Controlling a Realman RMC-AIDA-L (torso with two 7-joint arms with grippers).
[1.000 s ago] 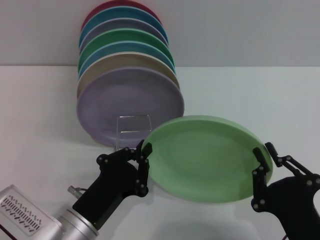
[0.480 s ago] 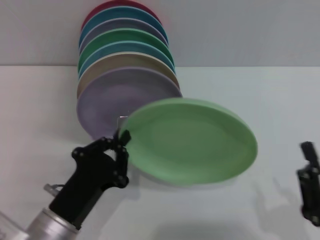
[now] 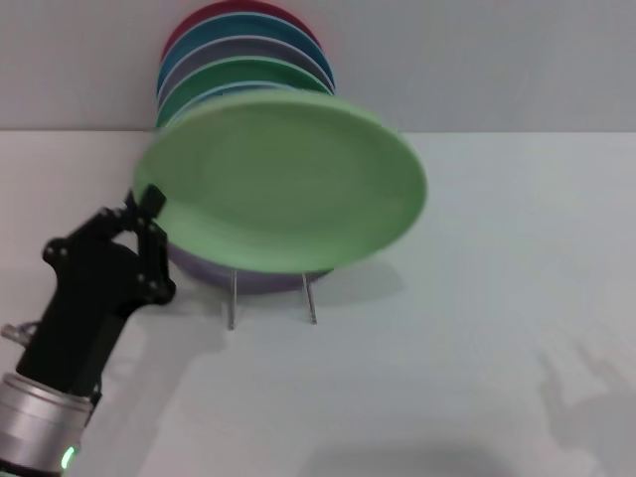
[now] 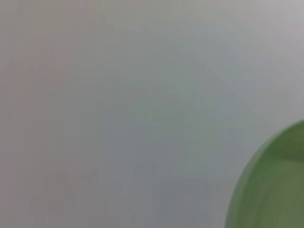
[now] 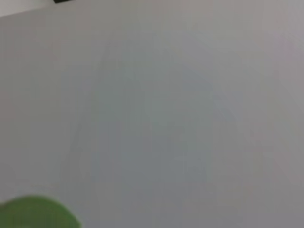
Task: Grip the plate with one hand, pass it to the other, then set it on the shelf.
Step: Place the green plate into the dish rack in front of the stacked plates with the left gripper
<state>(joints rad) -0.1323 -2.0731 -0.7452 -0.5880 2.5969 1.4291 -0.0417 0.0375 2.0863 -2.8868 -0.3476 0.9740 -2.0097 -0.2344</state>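
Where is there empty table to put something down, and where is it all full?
Bare table lies right of the wire rack and along the near edge. It is crowded at the back left: racked plates, with the left gripper holding the mint plate over them.

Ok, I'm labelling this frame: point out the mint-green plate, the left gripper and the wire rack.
mint-green plate [image 3: 283, 184], head view, centre of its face.
left gripper [image 3: 151, 202], head view, fingertips at the plate's rim.
wire rack [image 3: 232, 298], head view, one of the two bare upright legs.

Pale grey surface [image 5: 166, 123], green plate [image 5: 35, 213] edge in corner
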